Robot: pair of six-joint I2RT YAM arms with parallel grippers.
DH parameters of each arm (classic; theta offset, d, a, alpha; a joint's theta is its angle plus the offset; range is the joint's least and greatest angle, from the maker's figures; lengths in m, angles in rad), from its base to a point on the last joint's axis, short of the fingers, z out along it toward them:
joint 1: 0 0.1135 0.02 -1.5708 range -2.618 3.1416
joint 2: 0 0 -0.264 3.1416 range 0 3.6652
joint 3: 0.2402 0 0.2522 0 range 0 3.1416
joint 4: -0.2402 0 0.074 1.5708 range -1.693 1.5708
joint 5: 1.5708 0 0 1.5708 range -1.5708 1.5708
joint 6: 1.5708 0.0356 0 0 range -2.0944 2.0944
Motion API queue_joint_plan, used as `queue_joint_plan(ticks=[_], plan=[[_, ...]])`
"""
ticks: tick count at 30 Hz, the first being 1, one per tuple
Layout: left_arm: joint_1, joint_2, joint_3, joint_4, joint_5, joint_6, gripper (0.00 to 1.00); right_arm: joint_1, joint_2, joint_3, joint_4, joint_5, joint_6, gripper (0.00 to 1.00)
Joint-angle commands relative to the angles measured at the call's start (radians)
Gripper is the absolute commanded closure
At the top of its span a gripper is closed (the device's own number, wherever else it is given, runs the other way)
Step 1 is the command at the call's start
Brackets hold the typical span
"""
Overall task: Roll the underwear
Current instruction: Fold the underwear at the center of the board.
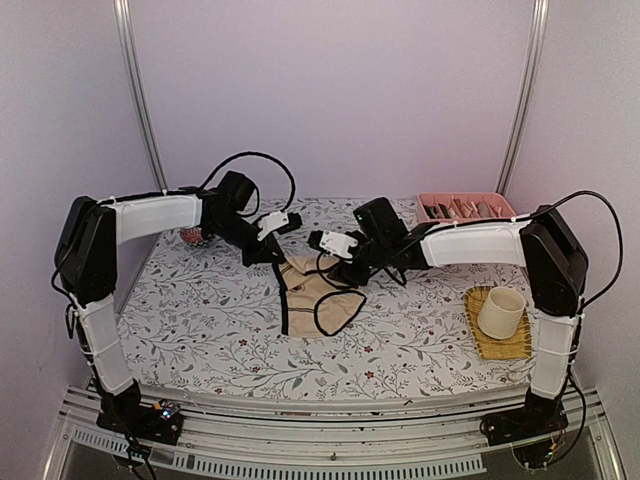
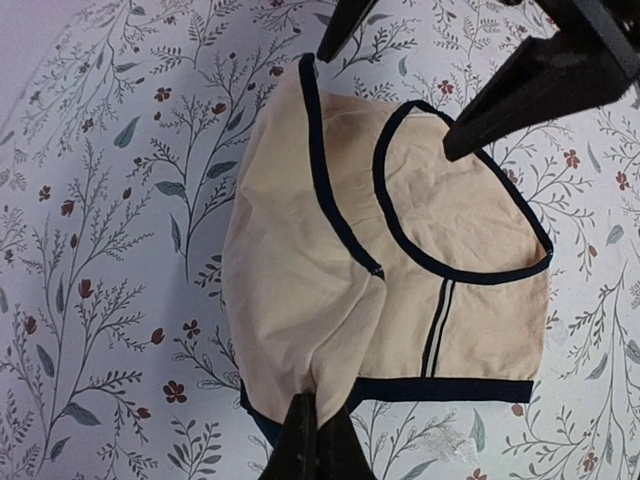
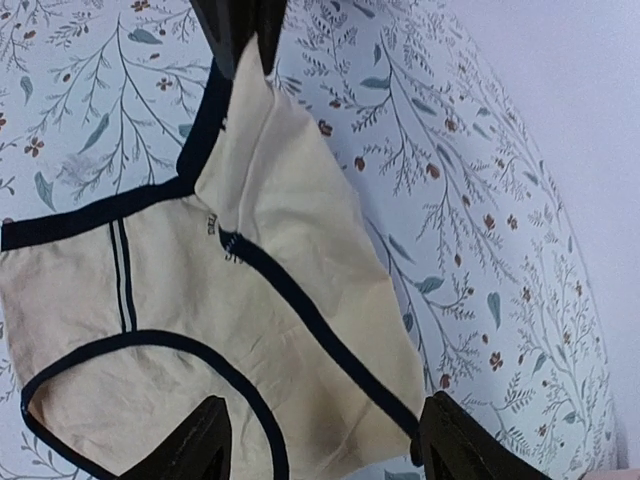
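Beige underwear [image 1: 315,295] with black edging lies partly folded in the middle of a floral table [image 1: 200,310], between two robot arms. The left gripper [image 2: 315,445] is clenched on a bunched edge. The right gripper [image 3: 325,425] hangs over the opposite end, jaws spread, grasping nothing. Advice: hold the pinch firm, smooth the creases first, then roll evenly.

From the overhead view we look down from 6 o'clock toward 12 across the whole table [image 1: 200,330]. Our wrist views hover close, facing each other, both sharing the beige underwear [image 2: 290,280].
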Motion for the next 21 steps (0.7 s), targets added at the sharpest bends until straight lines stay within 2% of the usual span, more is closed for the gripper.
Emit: queue_joint_plan(ticks=[1,6,13,21], plan=[[-0.007,0.012,0.045,0.016,-0.005,-0.056,1.00,0.063,-0.021,-0.055,0.234,0.118,-0.101,0.33],[-0.008,0.008,0.065,0.002,0.010,-0.067,1.00,0.114,0.024,-0.073,0.336,0.205,-0.160,0.30],[-0.013,0.007,0.070,-0.003,0.010,-0.070,1.00,0.154,0.062,-0.108,0.516,0.304,-0.183,0.30],[-0.016,0.009,0.077,-0.012,0.013,-0.066,1.00,0.188,0.141,-0.099,0.603,0.387,-0.225,0.42]])
